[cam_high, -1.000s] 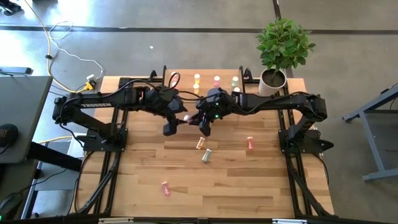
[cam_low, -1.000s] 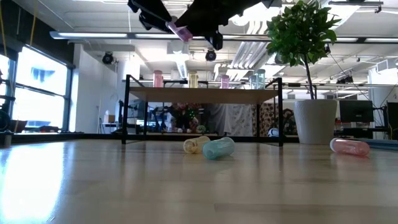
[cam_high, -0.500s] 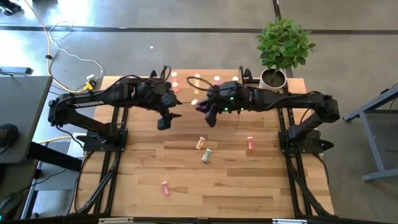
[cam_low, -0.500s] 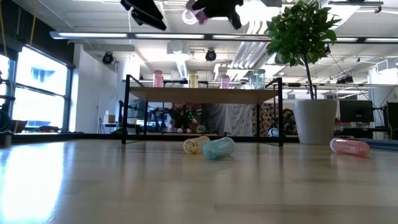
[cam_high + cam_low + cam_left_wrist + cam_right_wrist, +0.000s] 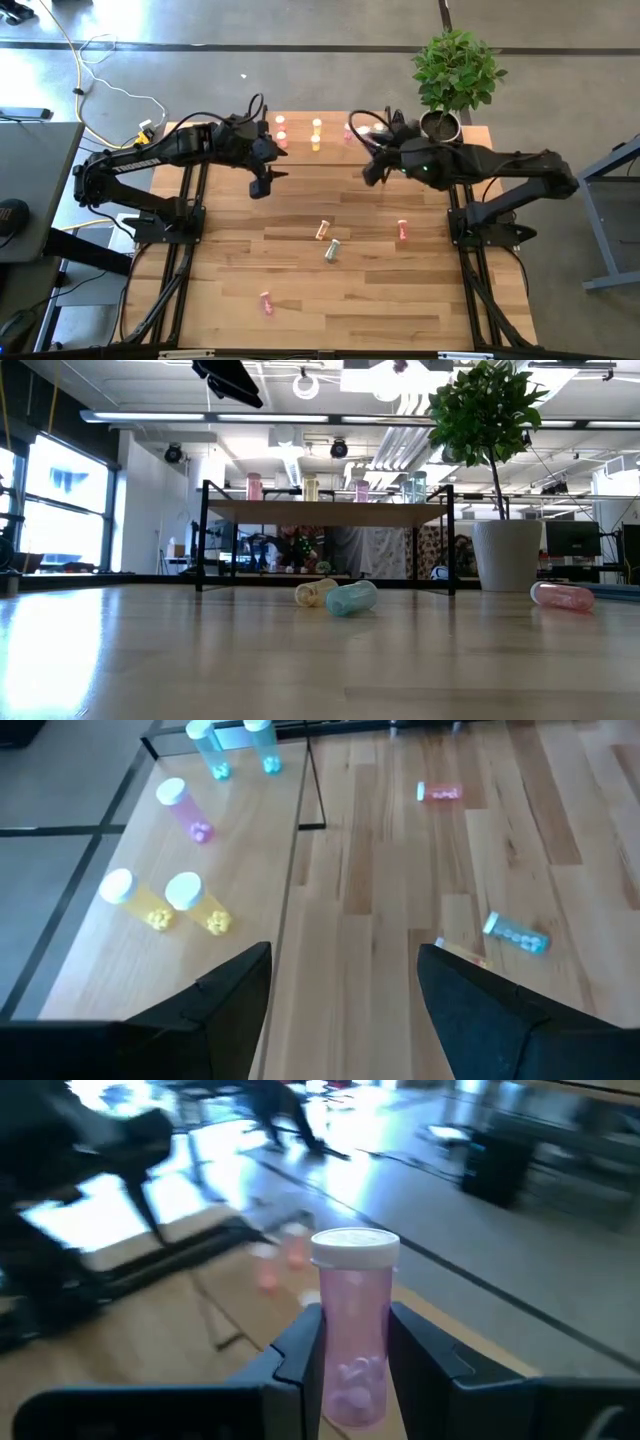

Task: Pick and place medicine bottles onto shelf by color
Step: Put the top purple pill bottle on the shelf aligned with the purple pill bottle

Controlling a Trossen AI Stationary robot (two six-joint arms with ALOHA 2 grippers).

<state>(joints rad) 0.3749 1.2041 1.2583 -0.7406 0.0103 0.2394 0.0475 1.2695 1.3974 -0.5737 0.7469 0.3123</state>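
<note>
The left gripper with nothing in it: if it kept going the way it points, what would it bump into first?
Probably the bare wooden table. The open left gripper tilts down at the boards just beside the shelf. No bottle lies straight ahead, though depth is hard to judge.

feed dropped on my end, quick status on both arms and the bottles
Right gripper shut on pink bottle, up near the shelf. Left gripper open, empty, beside shelf. Four bottles on the table; nothing blocking.
</note>
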